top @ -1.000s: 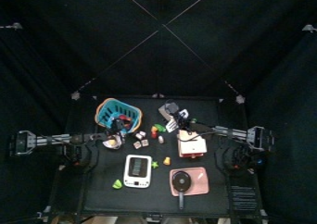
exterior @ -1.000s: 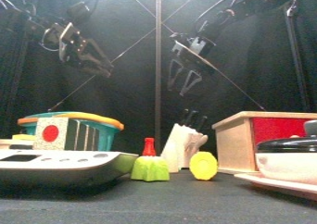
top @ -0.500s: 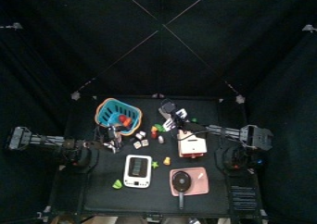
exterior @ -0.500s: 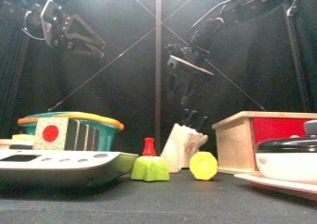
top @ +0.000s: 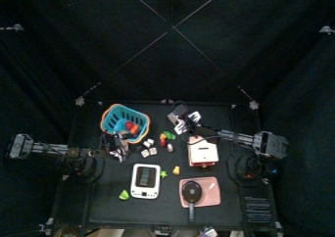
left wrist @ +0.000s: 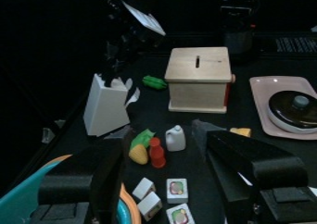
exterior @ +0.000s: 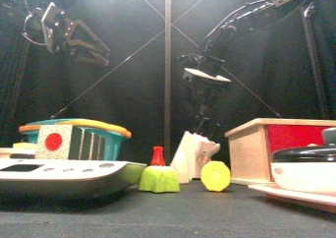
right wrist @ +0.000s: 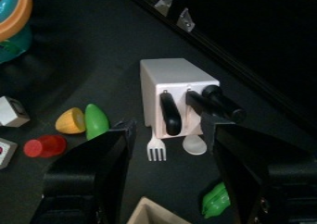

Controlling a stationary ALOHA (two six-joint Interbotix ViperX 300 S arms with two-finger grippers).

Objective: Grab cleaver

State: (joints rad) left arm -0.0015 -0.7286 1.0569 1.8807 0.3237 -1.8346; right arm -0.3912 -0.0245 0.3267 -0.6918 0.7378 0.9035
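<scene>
My left end effector (exterior: 63,35) hangs high over the left side of the counter (top: 225,213), jaws parted wide, holding nothing. Resting; not needed for this step.

Below it, toward the back left corner: a teal basket (top: 119,117). A white scale (top: 145,180) sits near the front edge with a green piece (exterior: 159,180) beside it. Small toy foods, red and yellow-green (right wrist: 84,121), lie scattered mid-counter.

The white knife block (right wrist: 181,92) stands just right of centre, toward the back edge. In my right wrist view three black handles (right wrist: 221,101) stick out of its slots, with a white fork (right wrist: 155,151) and a white spoon (right wrist: 195,146) lying just in front of it. I take the cleaver to be one of those three handles; which one I cannot tell, since all the blades are hidden inside the block.

My right end effector (right wrist: 171,168) hovers above the block, jaws wide and empty, the block framed between them.

For the grab: settle on one handle first, probably the thickest one. Line the jaws up across that handle alone so the neighbour isn't pinched too. Descend straight, close on the exposed part well clear of the block's top, then pull along the slot's axis so the block does not tip or drag.

To the right stands a wooden box (top: 202,154) with a slot, and at the front right corner a pink tray (top: 199,192) holding a dark pan.
</scene>
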